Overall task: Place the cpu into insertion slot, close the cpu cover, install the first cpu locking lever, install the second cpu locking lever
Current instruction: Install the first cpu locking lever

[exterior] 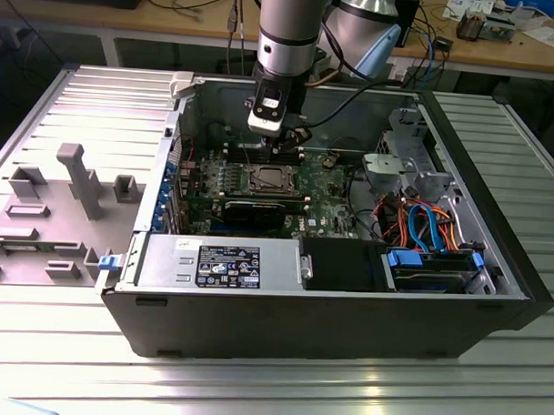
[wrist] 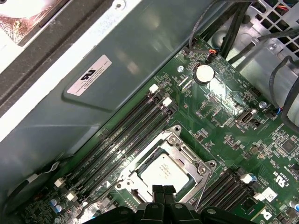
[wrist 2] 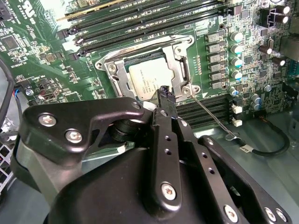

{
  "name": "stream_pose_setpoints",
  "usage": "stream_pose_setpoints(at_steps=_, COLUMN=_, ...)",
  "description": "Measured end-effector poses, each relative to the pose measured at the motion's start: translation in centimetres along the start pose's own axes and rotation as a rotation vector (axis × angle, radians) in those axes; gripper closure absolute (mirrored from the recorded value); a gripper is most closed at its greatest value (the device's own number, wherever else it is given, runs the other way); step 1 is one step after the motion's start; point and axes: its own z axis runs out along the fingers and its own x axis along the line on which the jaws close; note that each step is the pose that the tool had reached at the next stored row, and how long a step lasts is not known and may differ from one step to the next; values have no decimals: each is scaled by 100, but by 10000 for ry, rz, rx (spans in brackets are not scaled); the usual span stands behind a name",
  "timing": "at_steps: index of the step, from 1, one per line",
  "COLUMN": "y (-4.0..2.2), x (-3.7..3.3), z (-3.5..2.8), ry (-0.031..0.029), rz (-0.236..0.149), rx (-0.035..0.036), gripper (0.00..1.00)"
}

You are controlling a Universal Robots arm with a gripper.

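Nearest in both wrist views, the gripper (wrist: 163, 190) (wrist 2: 164, 93) hung with its black fingers pressed together and nothing visible between them. Its tips hovered just above the near edge of the cpu (wrist: 164, 171) (wrist 2: 145, 79). The cpu lay flat in the insertion slot (exterior: 252, 177) with its silver top facing up. The cpu cover (wrist: 189, 150) (wrist 2: 180, 58) lay down around the chip, framing it on all sides. Just beside the fingertips, a thin locking lever (wrist 2: 210, 114) (wrist: 201, 196) ran out from a corner of the cover, angled away over the green board (wrist: 224, 116). Beyond the socket lay the long black memory slots (wrist: 126, 135). Beyond those stood the grey wall of the computer case (wrist: 140, 60). In the exterior view, the arm (exterior: 289, 30) reached down into the open case, which sat on a ribbed metal table (exterior: 252, 389).
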Motion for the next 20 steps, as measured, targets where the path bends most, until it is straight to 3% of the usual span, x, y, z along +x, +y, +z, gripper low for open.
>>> stream_pose_setpoints(at_steps=10, y=0, x=0, z=0, ry=5, rz=-210, rx=10, gripper=89)
stream_pose_setpoints(at_steps=13, y=0, x=0, z=0, ry=14, rz=-620, rx=30, gripper=89)
stream_pose_setpoints(at_steps=14, y=0, x=0, z=0, ry=22, rz=-994, rx=49, gripper=89)
stream_pose_setpoints(at_steps=16, y=0, x=0, z=0, ry=31, rz=-1385, rx=67, gripper=89)
stream_pose_setpoints(at_steps=20, y=0, x=1, z=0, ry=26, rz=-1739, rx=75, gripper=89)
